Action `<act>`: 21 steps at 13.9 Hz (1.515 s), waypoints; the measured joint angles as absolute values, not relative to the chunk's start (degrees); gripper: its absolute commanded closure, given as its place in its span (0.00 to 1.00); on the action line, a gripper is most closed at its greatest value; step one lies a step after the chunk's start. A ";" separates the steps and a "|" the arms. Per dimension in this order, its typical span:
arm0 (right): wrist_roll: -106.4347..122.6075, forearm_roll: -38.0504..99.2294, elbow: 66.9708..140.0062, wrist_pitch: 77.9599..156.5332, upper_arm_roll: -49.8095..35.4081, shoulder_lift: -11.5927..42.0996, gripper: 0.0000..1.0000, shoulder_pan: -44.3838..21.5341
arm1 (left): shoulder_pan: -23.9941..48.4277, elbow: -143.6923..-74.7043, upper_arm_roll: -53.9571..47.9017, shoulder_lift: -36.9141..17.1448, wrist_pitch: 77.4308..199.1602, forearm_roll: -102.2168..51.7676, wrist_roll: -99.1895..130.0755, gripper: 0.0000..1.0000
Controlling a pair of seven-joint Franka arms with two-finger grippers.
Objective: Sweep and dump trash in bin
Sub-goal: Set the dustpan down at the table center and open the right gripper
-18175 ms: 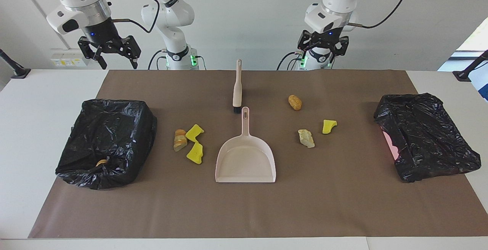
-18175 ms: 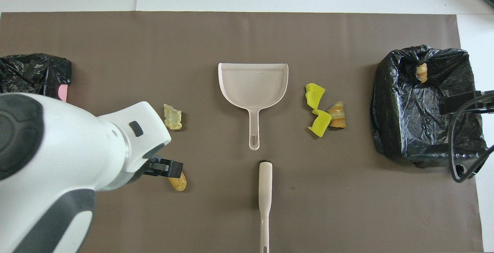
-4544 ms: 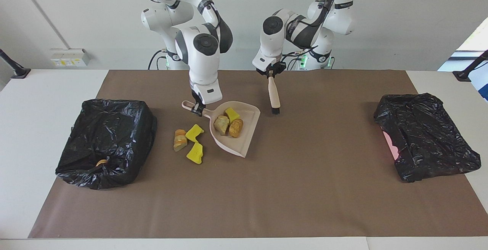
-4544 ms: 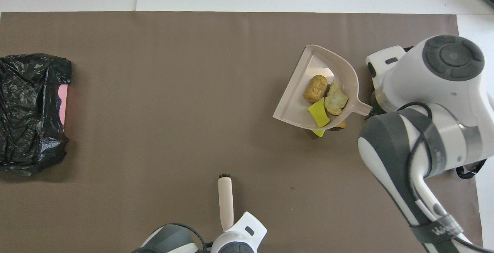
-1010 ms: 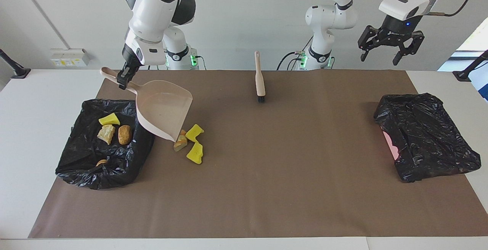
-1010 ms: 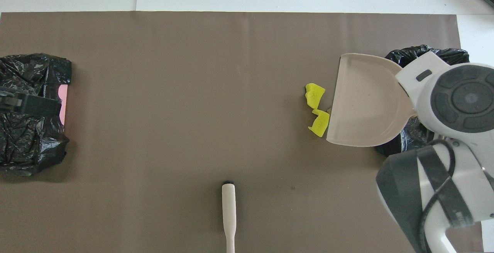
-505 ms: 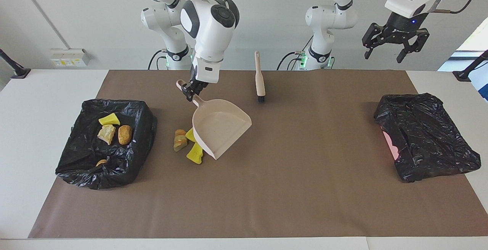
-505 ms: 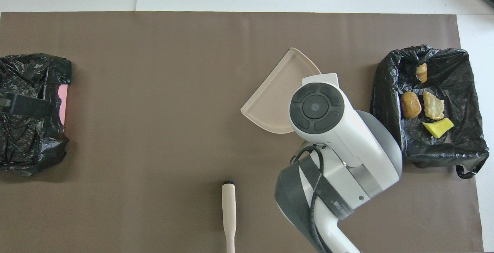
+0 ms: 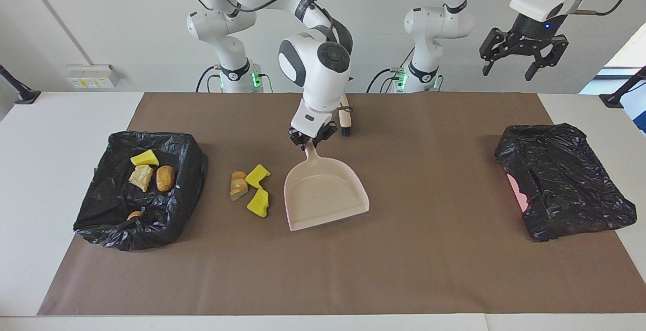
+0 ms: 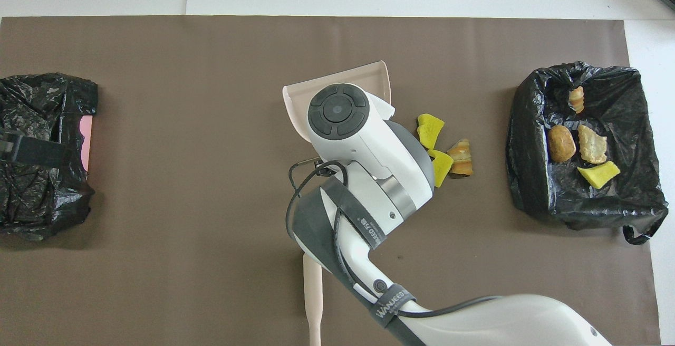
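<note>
Mid-table, right tool (image 9: 309, 143): reached down, clamped on dustpan (image 9: 325, 197) handle.
Left tool (image 9: 522, 61): hung high over table's end, fingers spread wide.

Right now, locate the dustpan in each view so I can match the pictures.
Facing view: dustpan at mat centre, handle toward the robots, held by the right gripper.
Overhead view: dustpan upper middle, mostly covered by the right arm.
Shared landmark: the yellow sponge pieces beside it.

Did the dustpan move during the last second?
Yes. The dustpan went from near the open bin bag toward the table's middle; it now sits past the scraps on the mat, held by the right hand.
</note>
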State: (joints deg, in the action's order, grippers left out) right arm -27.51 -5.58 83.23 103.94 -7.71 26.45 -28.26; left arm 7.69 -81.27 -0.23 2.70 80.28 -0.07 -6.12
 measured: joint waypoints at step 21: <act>-36.39 3.75 82.07 110.64 -7.47 33.11 0.00 -30.82 | 7.54 -81.12 -0.37 2.62 79.25 -0.09 -6.37 0.00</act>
State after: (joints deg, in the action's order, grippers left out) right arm -36.39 3.75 82.07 110.64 -7.47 33.11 -30.82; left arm 7.54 -81.12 -0.37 2.62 79.25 -0.09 -6.37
